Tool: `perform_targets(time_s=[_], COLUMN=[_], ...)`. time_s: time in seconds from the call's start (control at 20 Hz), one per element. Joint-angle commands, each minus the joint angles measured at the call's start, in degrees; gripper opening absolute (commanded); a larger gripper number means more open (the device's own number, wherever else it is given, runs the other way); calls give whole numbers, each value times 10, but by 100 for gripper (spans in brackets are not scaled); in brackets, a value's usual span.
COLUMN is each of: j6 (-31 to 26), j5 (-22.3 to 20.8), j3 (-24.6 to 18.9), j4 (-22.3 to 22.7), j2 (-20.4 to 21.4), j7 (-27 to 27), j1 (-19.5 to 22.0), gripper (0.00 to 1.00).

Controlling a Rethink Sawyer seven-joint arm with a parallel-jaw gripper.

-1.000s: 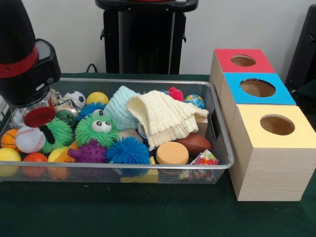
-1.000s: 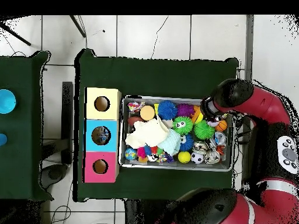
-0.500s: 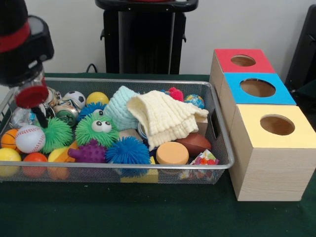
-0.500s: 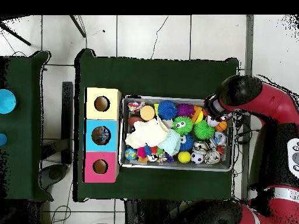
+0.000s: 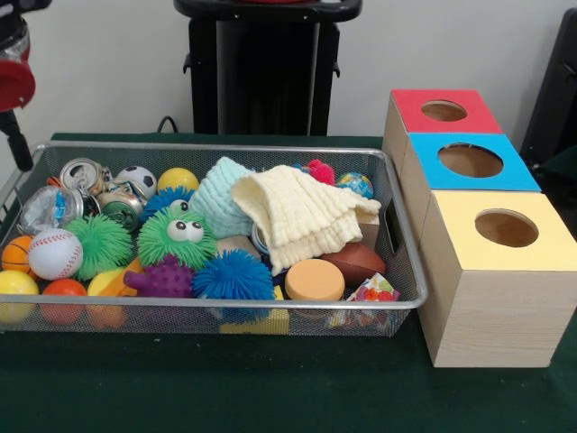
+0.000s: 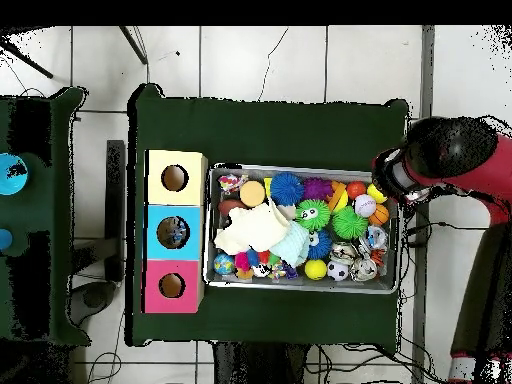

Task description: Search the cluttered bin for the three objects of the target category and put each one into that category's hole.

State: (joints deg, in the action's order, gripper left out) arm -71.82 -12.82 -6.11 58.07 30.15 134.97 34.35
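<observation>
Here, silver wire-mesh bin (image 5: 397, 236) of spiky rubber balls, crinkled clear bottle (image 5: 47, 207), tool (image 5: 13, 99) state unclear

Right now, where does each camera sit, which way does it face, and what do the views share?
Front view: across the table, facing the pedestal; it looks at the bin and three boxes; only the tool shows, top left.
Overhead view: above the table, looking straight down; the red arm hangs over the bin's right end.
Shared: bin, cream cloth, and yellow box, turned half round between views.
</observation>
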Motion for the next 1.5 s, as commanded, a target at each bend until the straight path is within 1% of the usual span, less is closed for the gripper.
perform_targets(time_s=[0.05,0.1,0.2,0.3,0.45,0.65,0.85,1.0,1.15,1.35,1.5], j6=[5,31,44,49,22,8,-16,-24,0,42,46], j5=[-8,-4,0,3,-3,-6,-11,-10,-6,8,12], j3=[-39,-41,-40,-43,-42,-47,-54,-53,-47,-34,-30], j4=[89,112,140,153,142,140,115,123,157,222,237], j2=[9,16,34,50,62,75,64,68,86,118,125], j7=[-128,-131,-138,-151,-162,-171,-172,-169,-148,-89,-61], j1=[9,18,31,44,51,63,66,71,66,46,32], gripper=[100,100,100,100,100,100,100,100,100,100,100])
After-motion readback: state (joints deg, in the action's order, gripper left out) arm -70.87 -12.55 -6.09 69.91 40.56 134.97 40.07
